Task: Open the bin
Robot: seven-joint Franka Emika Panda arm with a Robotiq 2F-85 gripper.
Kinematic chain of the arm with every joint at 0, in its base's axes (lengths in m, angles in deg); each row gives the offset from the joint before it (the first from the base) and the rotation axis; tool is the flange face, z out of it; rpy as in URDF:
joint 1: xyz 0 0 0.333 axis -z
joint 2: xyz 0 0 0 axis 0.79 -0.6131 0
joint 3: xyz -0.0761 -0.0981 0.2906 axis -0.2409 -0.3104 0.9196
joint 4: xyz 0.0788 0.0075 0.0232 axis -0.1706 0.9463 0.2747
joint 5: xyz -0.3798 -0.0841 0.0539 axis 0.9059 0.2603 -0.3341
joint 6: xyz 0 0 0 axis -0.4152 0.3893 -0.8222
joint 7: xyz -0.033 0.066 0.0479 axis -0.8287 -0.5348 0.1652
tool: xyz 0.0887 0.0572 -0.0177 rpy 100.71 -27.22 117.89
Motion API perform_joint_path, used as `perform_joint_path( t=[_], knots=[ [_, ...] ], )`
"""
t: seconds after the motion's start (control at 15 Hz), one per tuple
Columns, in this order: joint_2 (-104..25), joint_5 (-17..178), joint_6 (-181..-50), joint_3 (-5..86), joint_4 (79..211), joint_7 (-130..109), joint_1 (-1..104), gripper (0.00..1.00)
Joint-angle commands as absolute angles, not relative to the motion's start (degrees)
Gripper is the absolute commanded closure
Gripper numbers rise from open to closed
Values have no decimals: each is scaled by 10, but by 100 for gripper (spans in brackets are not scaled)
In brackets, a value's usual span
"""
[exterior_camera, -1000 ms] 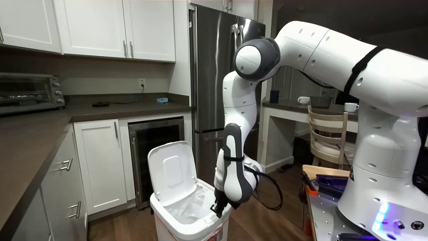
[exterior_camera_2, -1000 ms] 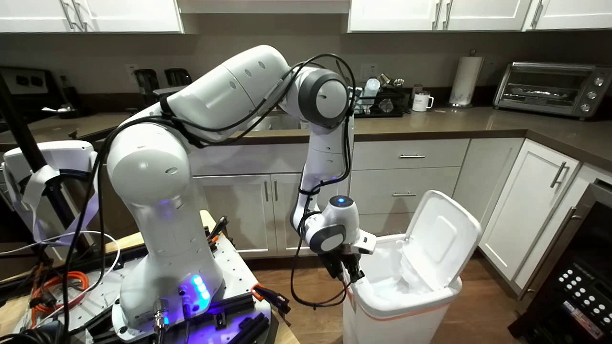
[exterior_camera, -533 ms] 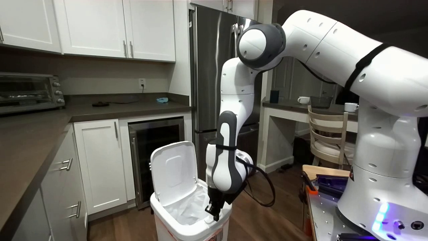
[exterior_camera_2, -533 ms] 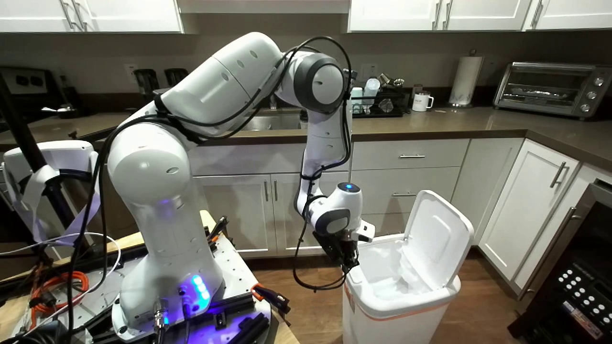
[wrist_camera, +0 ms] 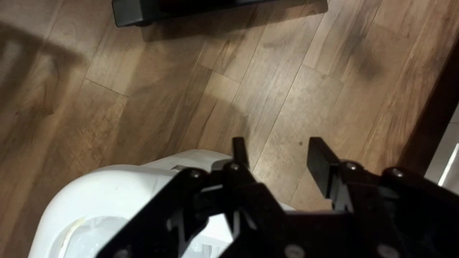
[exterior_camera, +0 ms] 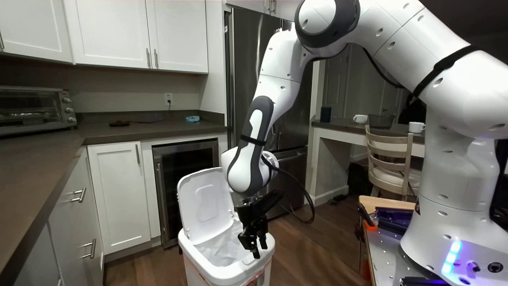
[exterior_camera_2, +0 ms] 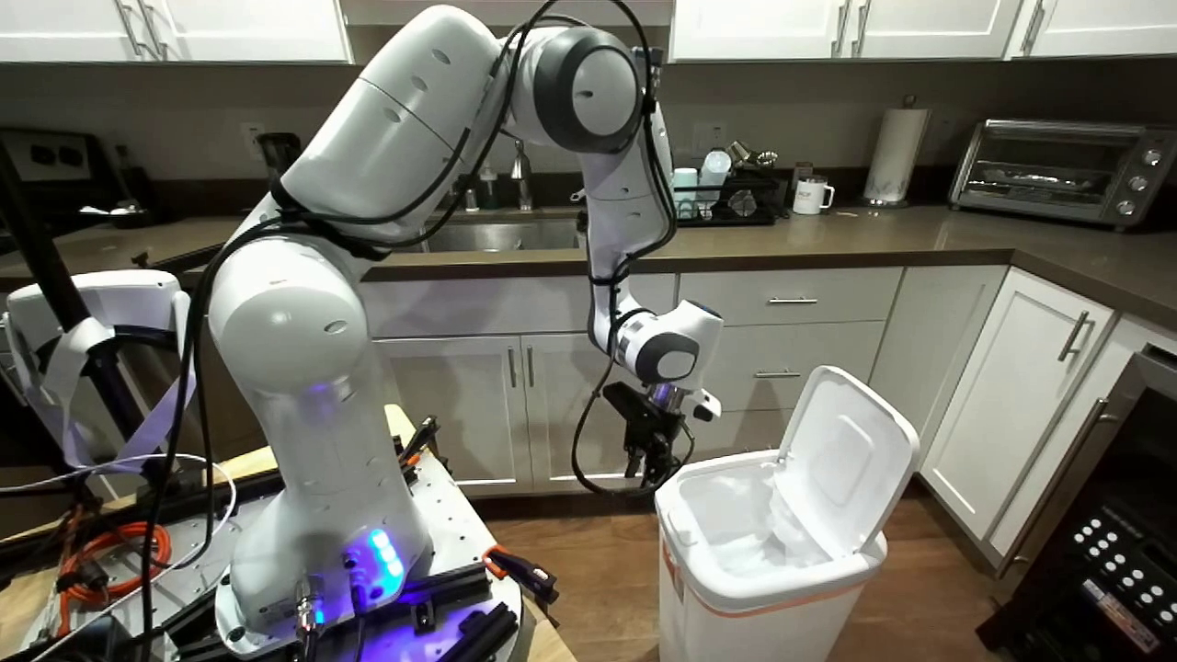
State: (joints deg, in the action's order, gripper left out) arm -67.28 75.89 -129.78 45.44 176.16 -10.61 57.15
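While my claw hangs beside the near rim in an exterior view, the white kitchen bin stands low at its side, its lid raised across from the claw. A pale liner sags inside, past the claw. By all appearances the task is met: the lid is up.

In an exterior view, the bin's rim sits lower than my claw and off to its side, the lid farther away, with a clear gap between us; the claw reads there as one dark shape, so its spread is hard to judge from that angle.

The wrist view settles it: my fingertips stand well parted, holding nothing, wood floor showing between them and the rim's corner below and beside one of them.

I expect a light, thin-walled bin of smooth, rigid plastic, apt to skid or tip if shoved. The lid should swing with little effort; best to pinch its free upper edge, a finger on each face, well clear of the rim.
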Motion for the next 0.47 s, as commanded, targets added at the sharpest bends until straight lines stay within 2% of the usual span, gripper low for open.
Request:
perform_joint_path(
  t=[0.0, 0.07, 0.13, 0.2, 0.27, 0.33, 0.4],
  knots=[
    [-626, 756, -1229, 445, 1770, -104, 550, 20],
    [-618, 757, -1215, 444, 1769, -105, 546, 13],
    [-553, 771, -1129, 421, 1782, -114, 543, 7],
    [-543, 775, -1097, 415, 1779, -117, 539, 2],
    [-524, 782, -1050, 407, 1772, -114, 536, 1],
    [-584, 763, -1117, 421, 1757, -106, 540, 13],
    [-559, 768, -1080, 414, 1756, -107, 541, 6]
  ],
)
